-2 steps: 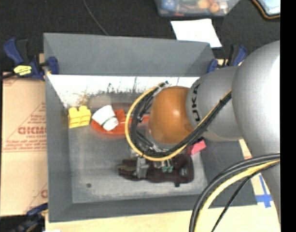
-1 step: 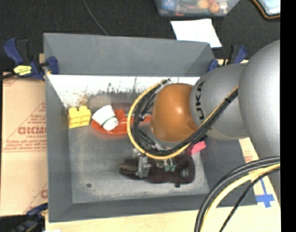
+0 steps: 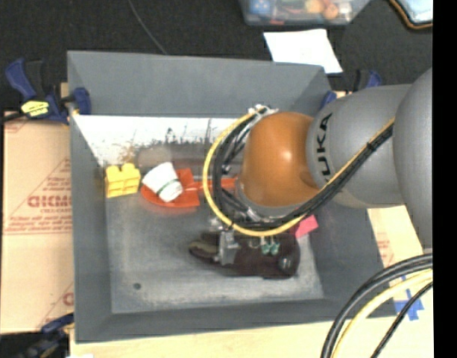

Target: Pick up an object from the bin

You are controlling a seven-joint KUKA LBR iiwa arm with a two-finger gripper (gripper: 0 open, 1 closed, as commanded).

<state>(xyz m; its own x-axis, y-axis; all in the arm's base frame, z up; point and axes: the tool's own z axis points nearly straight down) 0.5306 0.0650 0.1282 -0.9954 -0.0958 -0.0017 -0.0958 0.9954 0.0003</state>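
My gripper is low in the bin's front middle, under the orange wrist cover. It is right over a dark brown, lumpy thing that lies on the floor there, and seems to touch its left part. A small pink piece peeks out just right of the wrist. Further left, at the back, an orange flat thing lies with a white cup tipped on it.
A yellow toy brick sits at the back left by the wall. The arm and its cables cover the bin's right half. Bare grey floor lies at the front left.
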